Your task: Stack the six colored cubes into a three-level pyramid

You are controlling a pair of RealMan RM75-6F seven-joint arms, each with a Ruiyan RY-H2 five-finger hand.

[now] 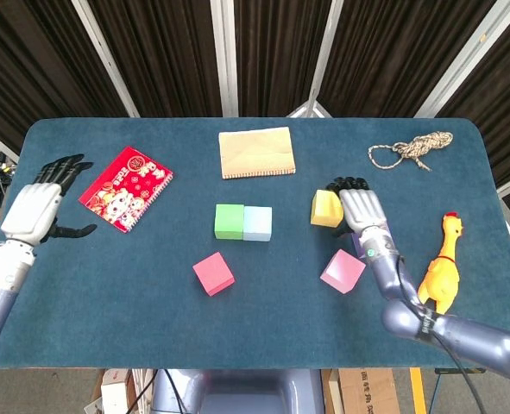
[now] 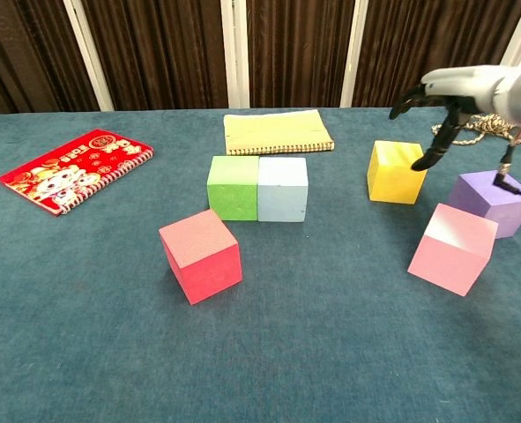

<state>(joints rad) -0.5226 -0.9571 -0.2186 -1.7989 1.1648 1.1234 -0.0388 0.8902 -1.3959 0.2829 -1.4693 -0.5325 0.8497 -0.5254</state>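
Green cube point(image 1: 229, 221) and light blue cube point(image 1: 257, 222) sit side by side, touching, at mid-table. A red cube point(image 1: 213, 273) lies in front of them. The yellow cube point(image 1: 325, 209) stands to the right, with my right hand point(image 1: 358, 207) spread over its right side, holding nothing. In the chest view that right hand point(image 2: 445, 92) hovers above the yellow cube point(image 2: 395, 170); I cannot tell whether a fingertip touches it. The purple cube point(image 2: 494, 201) and pink cube point(image 2: 451, 248) sit further right. My left hand point(image 1: 34, 210) hangs open by the table's left edge.
A red booklet point(image 1: 125, 188) lies at the left, a tan spiral notebook point(image 1: 256, 152) at the back centre, and a coil of rope point(image 1: 410, 149) at the back right. A yellow rubber chicken point(image 1: 440, 272) lies near the right edge.
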